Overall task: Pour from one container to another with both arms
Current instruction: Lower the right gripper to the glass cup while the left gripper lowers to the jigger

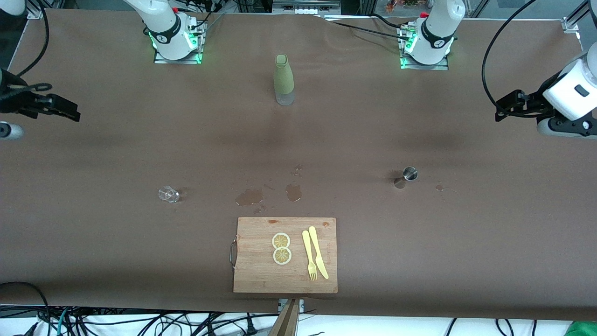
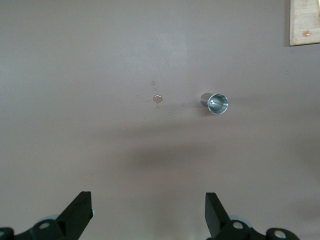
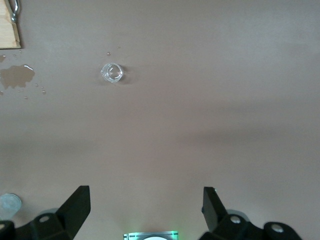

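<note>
The small steel jigger [image 1: 409,174] [image 2: 217,103] stands upright on the brown table toward the left arm's end. Toward the right arm's end sits the tiny clear glass cup [image 1: 168,194] [image 3: 112,73], also upright. My left gripper [image 1: 506,106] [image 2: 147,196] hangs open and empty over the table's edge at the left arm's end, well apart from the jigger. Over the edge at the right arm's end my right gripper [image 1: 65,108] [image 3: 145,190] is open and empty too, apart from the glass cup.
An olive-green bottle [image 1: 283,79] stands mid-table near the bases. A wooden cutting board [image 1: 252,270] with lemon slices [image 1: 281,248], a yellow fork and knife [image 1: 315,254] lies at the near edge. Wet patches [image 1: 249,197] lie between board and bottle, and a drop [image 1: 439,187] lies beside the jigger.
</note>
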Available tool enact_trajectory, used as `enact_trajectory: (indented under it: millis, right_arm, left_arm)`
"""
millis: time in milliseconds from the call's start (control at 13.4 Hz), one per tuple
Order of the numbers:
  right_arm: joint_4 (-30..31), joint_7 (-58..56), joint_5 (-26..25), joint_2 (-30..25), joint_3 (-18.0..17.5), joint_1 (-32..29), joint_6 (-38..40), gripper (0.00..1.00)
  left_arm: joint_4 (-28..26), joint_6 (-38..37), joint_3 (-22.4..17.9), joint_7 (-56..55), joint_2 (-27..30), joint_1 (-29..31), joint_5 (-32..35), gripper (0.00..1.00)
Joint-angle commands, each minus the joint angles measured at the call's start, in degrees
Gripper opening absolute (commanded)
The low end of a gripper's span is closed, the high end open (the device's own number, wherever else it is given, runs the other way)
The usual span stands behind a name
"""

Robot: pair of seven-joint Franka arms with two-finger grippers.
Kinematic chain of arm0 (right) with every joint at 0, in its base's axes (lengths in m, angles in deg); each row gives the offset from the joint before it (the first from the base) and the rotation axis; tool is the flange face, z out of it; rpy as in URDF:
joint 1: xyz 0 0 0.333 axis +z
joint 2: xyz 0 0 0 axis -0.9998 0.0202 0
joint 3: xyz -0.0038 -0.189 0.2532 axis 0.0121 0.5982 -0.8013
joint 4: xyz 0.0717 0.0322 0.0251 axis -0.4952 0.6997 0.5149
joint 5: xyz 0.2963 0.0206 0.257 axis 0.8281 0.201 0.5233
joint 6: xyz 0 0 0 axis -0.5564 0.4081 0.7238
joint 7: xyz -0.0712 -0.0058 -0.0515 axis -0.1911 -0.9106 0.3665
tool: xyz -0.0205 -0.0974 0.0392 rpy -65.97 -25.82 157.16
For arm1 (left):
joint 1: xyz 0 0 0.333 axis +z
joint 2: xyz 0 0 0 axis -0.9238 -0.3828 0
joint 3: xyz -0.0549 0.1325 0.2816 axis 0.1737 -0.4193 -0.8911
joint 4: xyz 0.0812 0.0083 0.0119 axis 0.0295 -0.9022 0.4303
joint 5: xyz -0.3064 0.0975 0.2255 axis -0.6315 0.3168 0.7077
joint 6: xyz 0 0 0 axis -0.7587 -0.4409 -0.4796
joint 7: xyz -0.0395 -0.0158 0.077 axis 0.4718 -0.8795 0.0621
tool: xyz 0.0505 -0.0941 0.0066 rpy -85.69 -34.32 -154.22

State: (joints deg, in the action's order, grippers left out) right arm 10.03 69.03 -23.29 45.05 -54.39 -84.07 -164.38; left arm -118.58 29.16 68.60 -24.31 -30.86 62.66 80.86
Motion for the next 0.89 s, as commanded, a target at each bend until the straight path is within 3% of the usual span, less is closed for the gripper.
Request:
enact_trajectory:
  millis: [0, 521, 819]
  right_arm:
    - [-0.3, 0.7, 0.7, 2.8, -0.2, 0.2, -1.0, 1.00]
    - [-0.3, -1.5, 2.9, 9.0, -0.2, -0.2, -4.4, 1.00]
    - [0.4, -20.7, 3.0, 12.4, 0.0, -2.6, -10.2, 1.00]
  left_arm:
    - [-4.0, 4.7, 0.1, 0.5, -0.5, 0.7, 2.0, 1.00]
    - [-19.9, 24.0, -0.2, 2.5, -0.5, 3.1, 1.9, 1.00]
    - [-21.7, 29.6, -0.3, 14.2, -4.3, 7.0, 0.0, 1.00]
